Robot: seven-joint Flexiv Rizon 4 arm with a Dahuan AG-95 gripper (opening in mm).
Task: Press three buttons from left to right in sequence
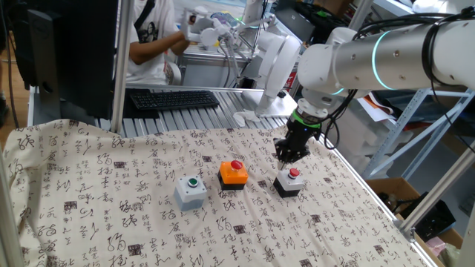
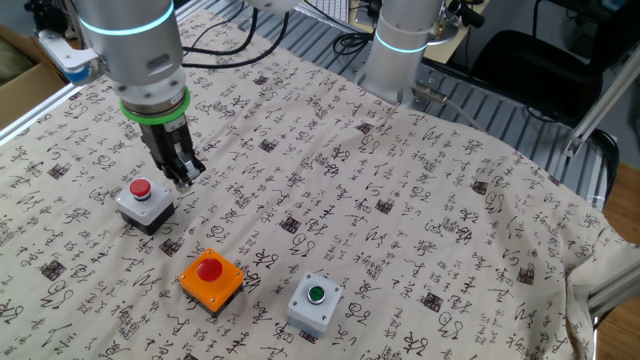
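While the gripper (image 2: 186,178) points straight down with its jaws together and clamped on nothing, it hangs just beside the black box with red cap (image 2: 143,201), above the cloth and not on the cap. Relative to that black box, the orange box with red cap (image 1: 233,174) stands next in the row, and the grey box with green cap (image 1: 191,192) stands beyond the orange one. All three rest on the table's patterned cloth (image 2: 400,200).
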